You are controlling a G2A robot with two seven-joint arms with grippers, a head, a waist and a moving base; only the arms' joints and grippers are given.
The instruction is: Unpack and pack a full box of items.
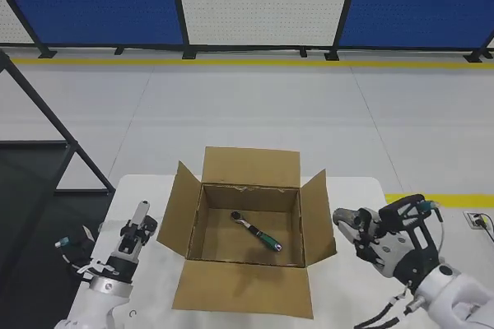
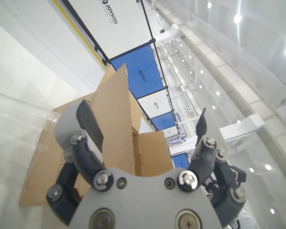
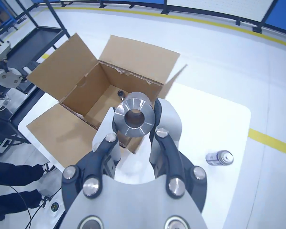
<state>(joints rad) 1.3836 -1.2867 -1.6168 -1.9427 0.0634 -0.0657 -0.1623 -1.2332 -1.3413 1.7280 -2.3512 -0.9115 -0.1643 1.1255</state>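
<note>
Top view: open box (image 1: 245, 289) holding a wrench (image 1: 257, 231); at right edge of table (image 1: 358, 192), right gripper (image 1: 347, 224) grasping metal cylinder (image 3: 134, 119); left gripper (image 1: 139, 219) released.

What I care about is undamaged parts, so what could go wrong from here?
1. The right gripper clamps a smooth metal cylinder by its sides. It looks heavy and might slip, landing on the table beside the box.
2. The box's raised right flap stands between that cylinder and the opening, so a low path inward could snag it.
3. The open left gripper sits close to the left flap; a stray move may shove the box.
</note>
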